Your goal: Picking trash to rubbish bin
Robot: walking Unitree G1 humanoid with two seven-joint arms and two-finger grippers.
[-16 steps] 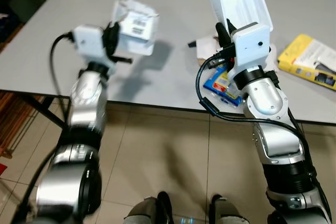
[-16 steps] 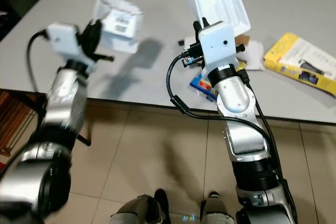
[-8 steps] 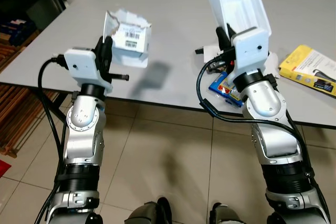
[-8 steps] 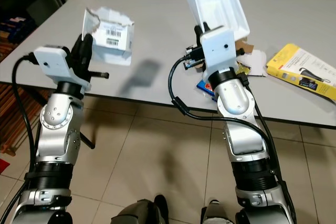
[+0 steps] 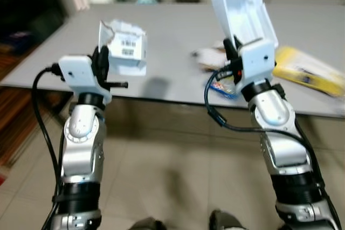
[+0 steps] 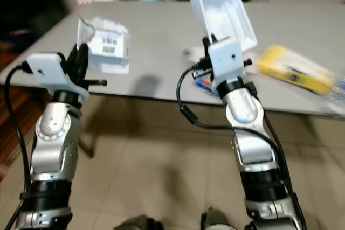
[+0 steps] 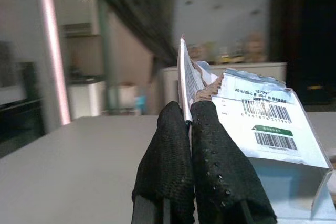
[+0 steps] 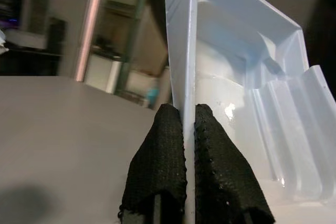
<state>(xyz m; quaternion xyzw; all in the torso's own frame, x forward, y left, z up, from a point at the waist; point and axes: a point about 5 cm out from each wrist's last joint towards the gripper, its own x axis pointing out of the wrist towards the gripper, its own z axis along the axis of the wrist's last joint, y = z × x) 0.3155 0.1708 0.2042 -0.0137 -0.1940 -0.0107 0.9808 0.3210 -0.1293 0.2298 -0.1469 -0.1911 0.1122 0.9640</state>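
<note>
1. Trash is held up in both grippers, above the near edge of the grey table (image 5: 172, 36): a torn white cardboard box (image 5: 125, 52) on the left and a white moulded plastic tray (image 5: 243, 14) on the right.
2. The box is crumpled, with ragged torn flaps and printed barcode labels; the left gripper (image 7: 189, 116) pinches one thin flap between its textured black fingers (image 7: 210, 150), pressed together.
3. The tray is glossy and rigid, with ribbed hollows and a deep rectangular well; nothing lies in it. The right gripper (image 8: 188, 116) clamps its thin rim, fingers closed on the edge.
4. On the table behind the right arm lie a blue wrapper (image 5: 222, 87), some white scraps (image 5: 207, 57) and, further right, a flat yellow package (image 5: 307, 71); all are blurred, and their print cannot be read.
5. Beige floor tiles (image 5: 178, 171) lie below.
</note>
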